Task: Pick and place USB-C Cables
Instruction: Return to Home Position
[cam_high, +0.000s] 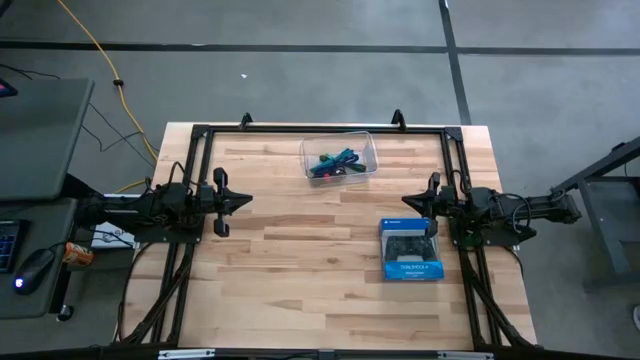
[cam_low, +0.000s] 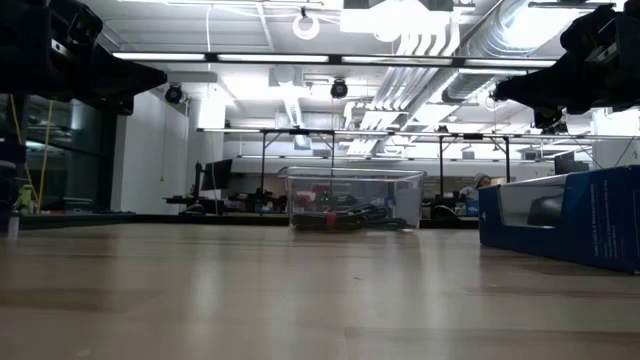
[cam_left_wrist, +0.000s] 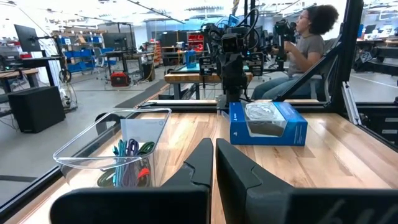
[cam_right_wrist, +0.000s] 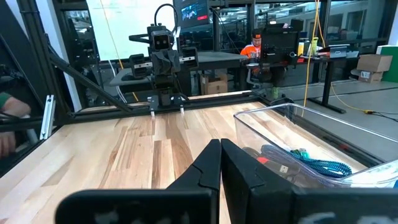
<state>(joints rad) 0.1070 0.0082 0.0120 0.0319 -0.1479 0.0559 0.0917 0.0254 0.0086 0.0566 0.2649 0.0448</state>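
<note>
Dark fingers of the left gripper (cam_left_wrist: 214, 146) are pressing together with only a thin seam between them, gripping nothing. Fingers of the right gripper (cam_right_wrist: 221, 144) are meeting in the same way and are likewise holding nothing.

The USB-C Cables (cam_high: 335, 162) are lying bundled together inside the clear tub (cam_high: 372, 150); cyan, green and purple strands and a red band are showing. The tub is standing ahead of the left gripper and off to its left side, well apart from it. It is likewise standing ahead of the right gripper, off to that gripper's right side.

The blue box (cam_high: 410, 255) is lying flat just beside the right gripper, on its left side. Both grippers are hanging above the wooden table (cam_high: 290, 260), facing each other across it.

Grey concrete floor is surrounding the table, with a yellow cord (cam_high: 95, 45) trailing across it. Beyond the table, a seated person (cam_left_wrist: 305, 43) is showing behind the right arm. Workbenches, monitors, ceiling ducts and strip lights are filling the room.
</note>
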